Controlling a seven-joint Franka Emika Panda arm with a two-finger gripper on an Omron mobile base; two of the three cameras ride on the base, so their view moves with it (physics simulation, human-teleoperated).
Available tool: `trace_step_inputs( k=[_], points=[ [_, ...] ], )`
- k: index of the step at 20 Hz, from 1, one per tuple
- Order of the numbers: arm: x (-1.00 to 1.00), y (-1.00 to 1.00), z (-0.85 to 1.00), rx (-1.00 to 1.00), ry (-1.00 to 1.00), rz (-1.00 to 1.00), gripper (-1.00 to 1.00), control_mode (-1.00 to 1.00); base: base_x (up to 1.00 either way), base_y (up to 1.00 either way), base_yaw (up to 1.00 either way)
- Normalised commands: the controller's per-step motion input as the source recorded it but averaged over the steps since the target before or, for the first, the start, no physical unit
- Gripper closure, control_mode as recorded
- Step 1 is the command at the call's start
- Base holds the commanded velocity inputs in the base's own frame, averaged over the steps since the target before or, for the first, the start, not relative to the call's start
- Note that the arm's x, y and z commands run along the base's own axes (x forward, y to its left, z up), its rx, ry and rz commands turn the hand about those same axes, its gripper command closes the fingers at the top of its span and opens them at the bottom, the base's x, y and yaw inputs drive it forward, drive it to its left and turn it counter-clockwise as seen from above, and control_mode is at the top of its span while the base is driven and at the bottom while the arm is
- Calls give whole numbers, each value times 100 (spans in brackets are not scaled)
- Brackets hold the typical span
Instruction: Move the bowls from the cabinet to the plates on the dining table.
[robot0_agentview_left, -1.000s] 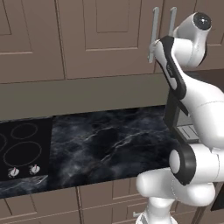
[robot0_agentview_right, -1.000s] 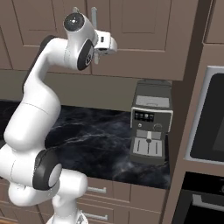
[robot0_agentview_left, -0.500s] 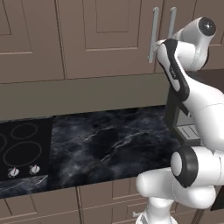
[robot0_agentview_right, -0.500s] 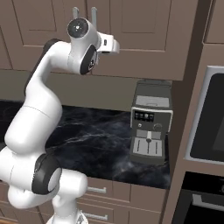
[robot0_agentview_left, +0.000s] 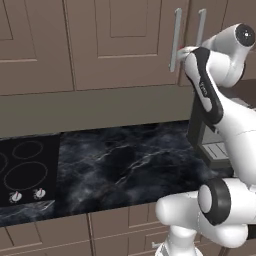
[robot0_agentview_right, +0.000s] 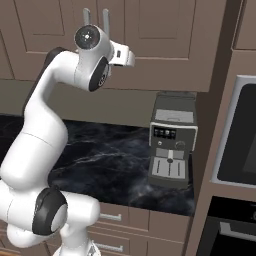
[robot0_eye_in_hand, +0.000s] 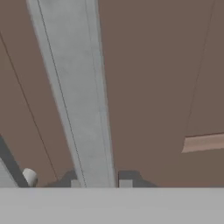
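Right cabinet door slightly open, fingers (robot0_eye_in_hand: 125, 183) barely visible around handle (robot0_eye_in_hand: 78, 109).

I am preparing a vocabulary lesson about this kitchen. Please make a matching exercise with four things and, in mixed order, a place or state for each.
Things:
1. pincer
2. coffee machine
3. cooktop
4. cabinet doors

Places or states:
A. one slightly open
B. at the counter's left end
C. shut on a silver door handle
D. on the counter, beside the oven

Pairs: 1-C, 2-D, 3-B, 4-A
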Motion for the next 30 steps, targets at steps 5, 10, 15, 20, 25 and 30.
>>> trace_step_inputs(
  k=[5,10,15,20,25,30],
  points=[
    [-58,-41,-19,11,12,6,100,-100,0,0,0],
    [-73,-80,-1,2,6,14,100,-100,0,0,0],
    [-63,-68,-4,-4,-1,13,100,-100,0,0,0],
    [-69,-34,-9,-13,-13,7,100,-100,0,0,0],
    [-66,-27,-9,-22,-22,1,100,-100,0,0,0],
    [-52,-29,-8,-23,-18,-1,100,-100,0,0,0]
  ],
)
